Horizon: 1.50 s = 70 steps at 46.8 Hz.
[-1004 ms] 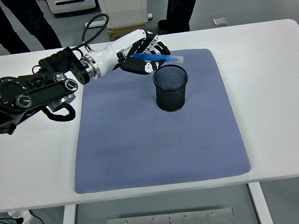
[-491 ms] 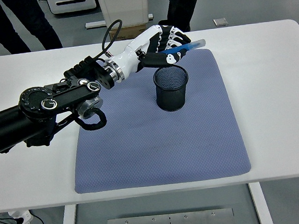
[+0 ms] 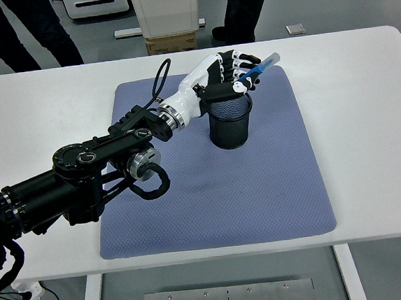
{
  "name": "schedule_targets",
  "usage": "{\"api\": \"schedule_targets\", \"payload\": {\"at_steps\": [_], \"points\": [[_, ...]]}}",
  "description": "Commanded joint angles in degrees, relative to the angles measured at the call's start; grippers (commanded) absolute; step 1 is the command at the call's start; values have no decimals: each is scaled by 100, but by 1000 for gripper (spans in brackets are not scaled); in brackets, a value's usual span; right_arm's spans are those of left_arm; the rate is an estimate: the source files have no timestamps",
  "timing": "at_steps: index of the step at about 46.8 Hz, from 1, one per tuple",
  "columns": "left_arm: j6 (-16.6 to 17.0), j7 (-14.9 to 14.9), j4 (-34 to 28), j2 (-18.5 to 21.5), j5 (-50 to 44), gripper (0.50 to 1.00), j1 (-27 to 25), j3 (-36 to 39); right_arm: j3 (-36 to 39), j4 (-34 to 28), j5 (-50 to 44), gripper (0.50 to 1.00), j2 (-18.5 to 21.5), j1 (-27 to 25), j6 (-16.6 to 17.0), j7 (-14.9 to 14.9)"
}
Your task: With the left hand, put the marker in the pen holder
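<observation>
Toward far edge of bench (image 3: pixel 365 107), on blue mat (image 3: pixel 211 191): left hand (image 3: pixel 225 74) directly above pen holder (image 3: pixel 229 121), fingers (image 3: pixel 238 62) clenched around marker (image 3: pixel 255 68), tilted over rim. Not yet inserted. Remaining: tip down, lower into holder, release.

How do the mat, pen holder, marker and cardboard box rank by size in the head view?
1. Blue-grey mat, by far the largest.
2. Pen holder.
3. Cardboard box, though it is farther away and partly hidden, so unsure.
4. Marker, held in the left robot hand.
</observation>
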Motion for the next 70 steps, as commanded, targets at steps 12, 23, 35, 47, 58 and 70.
{"api": "schedule_targets", "payload": {"at_steps": [12, 23, 35, 47, 58, 70], "points": [[4, 1, 124, -195, -183, 500, 187, -238, 0, 1, 0, 1000, 0, 4, 0, 0], [22, 10, 141, -257, -210, 500, 196, -273, 0, 1, 0, 1000, 0, 4, 0, 0], [13, 10, 141, -257, -201, 798, 214, -273, 0, 1, 0, 1000, 0, 4, 0, 0], [13, 10, 141, -239, -210, 947, 205, -325, 0, 1, 0, 1000, 0, 4, 0, 0], [-4, 45, 141, -160, -201, 1000, 100, -1020, 0, 1, 0, 1000, 0, -5, 0, 0], [-22, 54, 255, 586, -175, 1000, 20, -1143, 0, 1, 0, 1000, 0, 4, 0, 0]]}}
